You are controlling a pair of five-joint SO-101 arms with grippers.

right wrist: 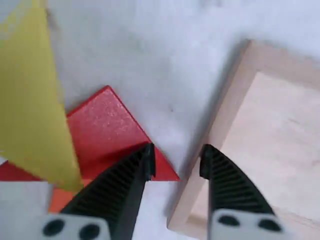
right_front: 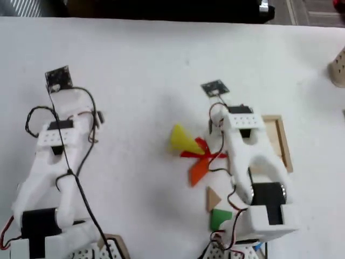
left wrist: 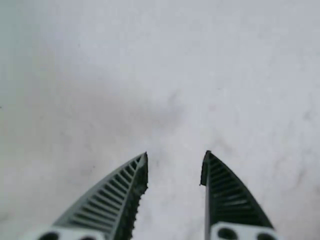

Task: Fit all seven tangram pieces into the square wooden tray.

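Observation:
The square wooden tray [right_front: 284, 144] lies at the right, half hidden under my right arm [right_front: 253, 162]; what shows of its floor is bare. Left of it lie a yellow triangle [right_front: 180, 139], a red piece [right_front: 200, 152] and an orange piece [right_front: 198, 171], overlapping. A tan triangle [right_front: 212, 198] and a green piece [right_front: 220, 217] lie nearer the arm's base. My right gripper [right wrist: 177, 150] is open, low over the gap between the red piece [right wrist: 107, 125] and the tray's rim [right wrist: 225, 105]. The yellow triangle [right wrist: 35, 100] lies over the red one. My left gripper [left wrist: 175, 157] is open over bare table.
My left arm [right_front: 54, 156] stands at the far left, away from the pieces. A perforated wooden object [right_front: 338, 67] sits at the right edge. A small wooden corner [right_front: 117, 245] shows at the front. White tabletop [right_front: 140, 81] stretches between and behind the arms.

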